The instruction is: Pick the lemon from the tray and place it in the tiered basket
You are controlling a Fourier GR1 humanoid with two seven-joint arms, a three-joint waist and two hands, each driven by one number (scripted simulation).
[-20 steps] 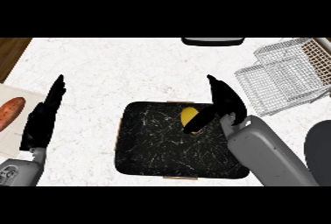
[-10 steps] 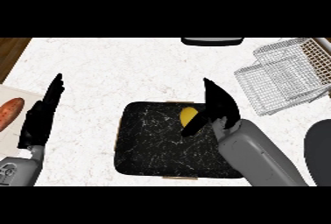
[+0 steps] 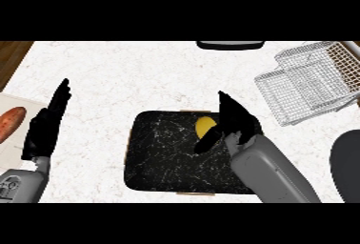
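Observation:
A yellow lemon (image 3: 204,126) lies near the back edge of the black marbled tray (image 3: 162,157) in the middle of the counter. My right hand (image 3: 235,121) hangs over the tray just right of the lemon, fingers straight and thumb reaching down beside it, covering the lemon's right side. The hand is open and not closed round the fruit. The white wire tiered basket (image 3: 309,83) stands at the back right. My left hand (image 3: 48,128) rests open at the left, fingers up.
A sweet potato (image 3: 10,123) lies on a pale board (image 3: 17,147) at the left edge. A dark rimmed object (image 3: 231,45) sits at the counter's back edge, and a grey rounded object (image 3: 346,162) shows at the right edge.
My right hand has slid left over the tray, closer to the lemon, and now covers more of it. The left hand has stayed put.

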